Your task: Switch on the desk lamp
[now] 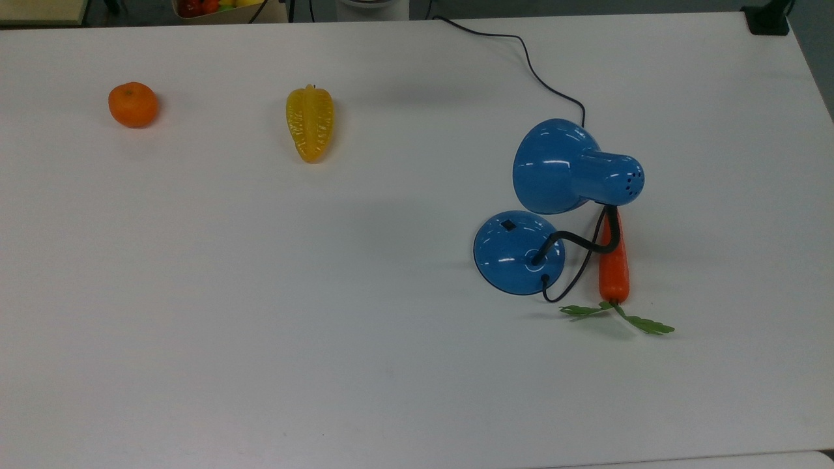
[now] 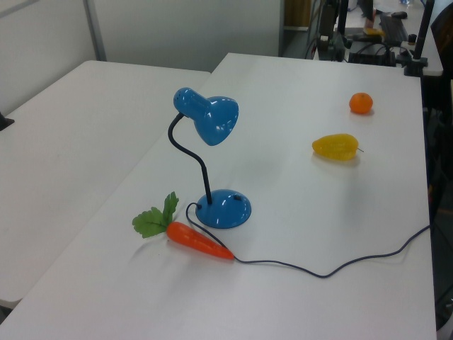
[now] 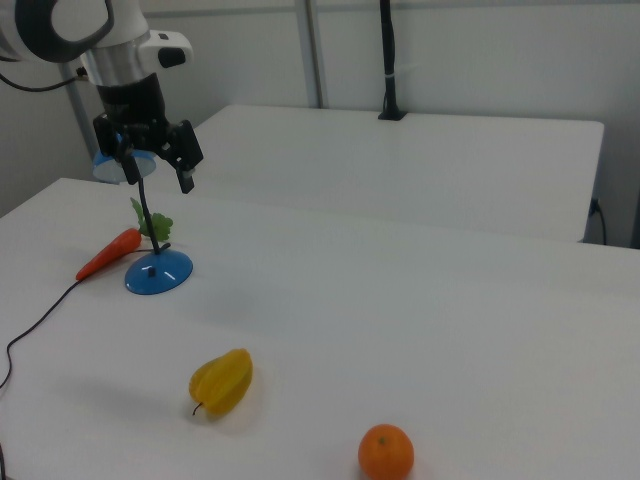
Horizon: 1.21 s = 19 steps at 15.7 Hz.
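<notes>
Orange (image 3: pixel 386 452) and starfruit (image 3: pixel 221 382) nearest; desk lamp (image 1: pixel 521 251) beside carrot (image 1: pixel 613 260) on worktop (image 1: pixel 260 326). Claw (image 3: pixel 157 160) apart, hovering high. Approach step; next descend onto base switch (image 1: pixel 508 225).

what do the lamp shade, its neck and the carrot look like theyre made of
Desk lamp shade: likely painted metal or hard plastic; glossy blue with sharp light streaks. Neck: black, matte, holds a bend, so probably a flexible metal tube. Carrot: looks like plastic, uniform shiny orange, with flat fabric-like green leaves.
</notes>
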Each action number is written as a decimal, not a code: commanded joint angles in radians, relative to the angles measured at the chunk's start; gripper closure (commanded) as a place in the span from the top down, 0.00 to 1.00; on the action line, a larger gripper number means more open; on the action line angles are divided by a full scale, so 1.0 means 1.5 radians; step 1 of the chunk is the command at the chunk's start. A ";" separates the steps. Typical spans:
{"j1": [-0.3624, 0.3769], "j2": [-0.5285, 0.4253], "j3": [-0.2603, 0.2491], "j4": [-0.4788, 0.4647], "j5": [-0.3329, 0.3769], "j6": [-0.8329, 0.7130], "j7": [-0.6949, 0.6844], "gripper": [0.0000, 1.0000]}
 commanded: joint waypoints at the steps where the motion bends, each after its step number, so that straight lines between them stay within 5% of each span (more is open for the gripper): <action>1: 0.003 0.000 0.003 -0.014 0.005 0.009 0.003 1.00; 16: -0.001 0.012 0.004 -0.011 0.006 0.024 -0.004 1.00; 19: 0.001 0.014 0.004 -0.011 0.006 0.034 -0.005 0.77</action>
